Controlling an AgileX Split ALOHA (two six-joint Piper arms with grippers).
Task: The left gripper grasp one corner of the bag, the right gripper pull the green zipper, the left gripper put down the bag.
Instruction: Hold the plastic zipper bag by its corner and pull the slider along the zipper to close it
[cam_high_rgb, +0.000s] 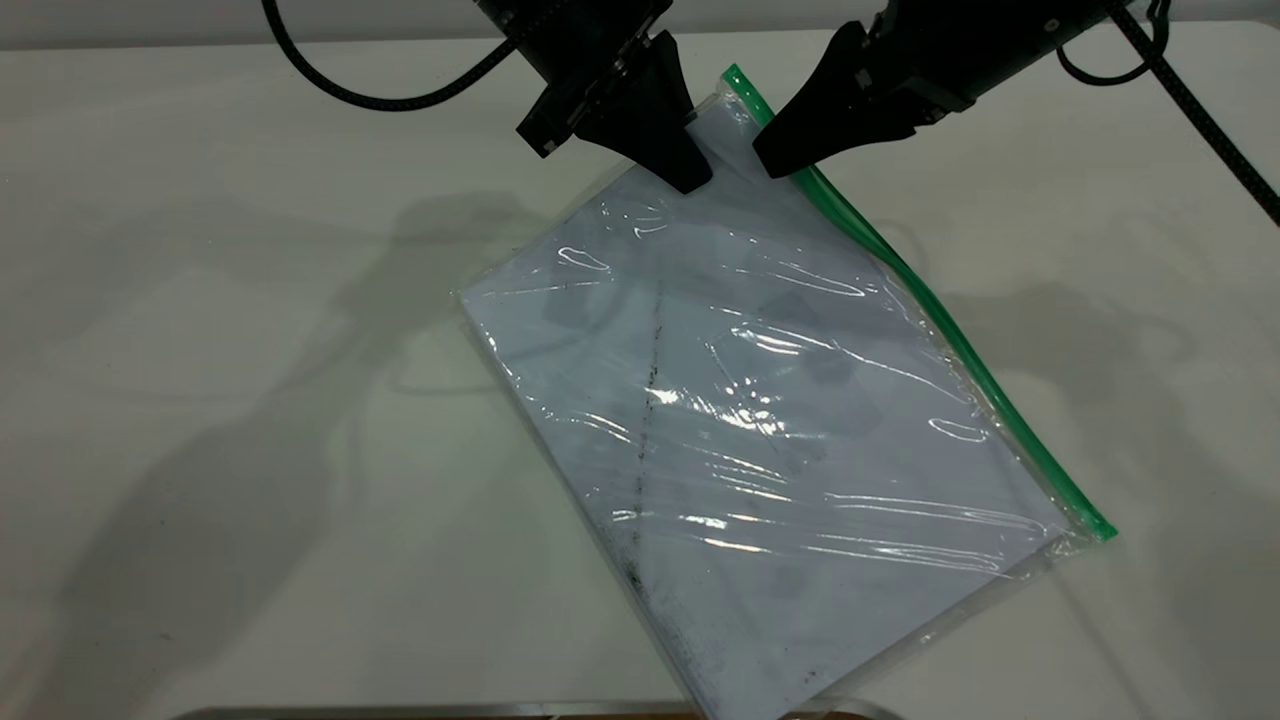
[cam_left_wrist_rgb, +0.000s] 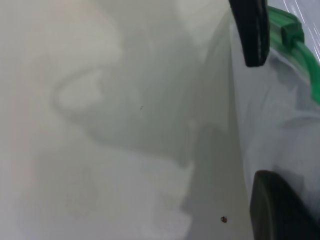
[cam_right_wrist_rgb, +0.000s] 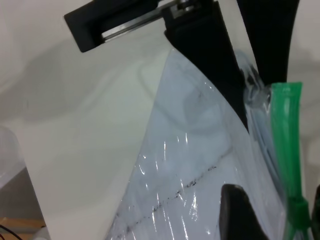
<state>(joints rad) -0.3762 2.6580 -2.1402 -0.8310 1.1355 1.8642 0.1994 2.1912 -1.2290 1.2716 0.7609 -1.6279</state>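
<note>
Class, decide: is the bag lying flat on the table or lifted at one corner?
Lifted at one corner. The left gripper holds up the bag by its far corner; the near end rests on the table.

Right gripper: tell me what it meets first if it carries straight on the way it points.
The right gripper points down at the green zipper along the bag edge, so it would likely meet that strip first, near the corner the left gripper holds. Depth is unclear.

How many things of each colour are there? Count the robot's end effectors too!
Black: 2, the left end effector and the right end effector
Green: 1, the green zipper
Clear: 1, the bag
White: 1, the table
Total: 5
</note>
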